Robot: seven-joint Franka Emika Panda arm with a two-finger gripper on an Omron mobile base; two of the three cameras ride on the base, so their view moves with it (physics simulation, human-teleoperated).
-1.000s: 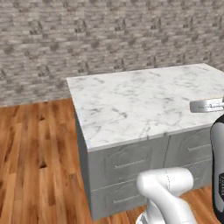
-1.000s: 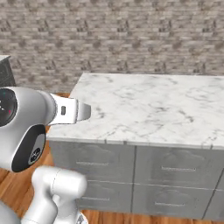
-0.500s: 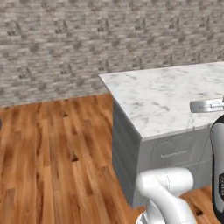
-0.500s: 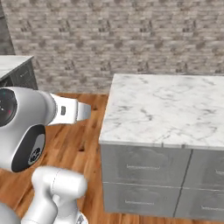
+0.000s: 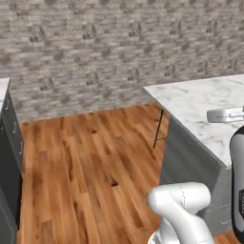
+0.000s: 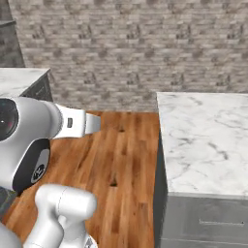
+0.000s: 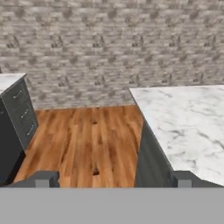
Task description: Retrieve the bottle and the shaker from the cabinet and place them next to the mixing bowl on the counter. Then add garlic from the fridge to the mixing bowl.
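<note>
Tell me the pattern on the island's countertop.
White marble with grey veining on the countertop, clearest in the right base view.

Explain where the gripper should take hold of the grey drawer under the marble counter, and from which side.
Grip the drawer by its handle, near the middle. It is a thin horizontal bar on the front face below the marble counter, so a level approach from the front, one finger above and one below, looks best. The gripper is open.
</note>
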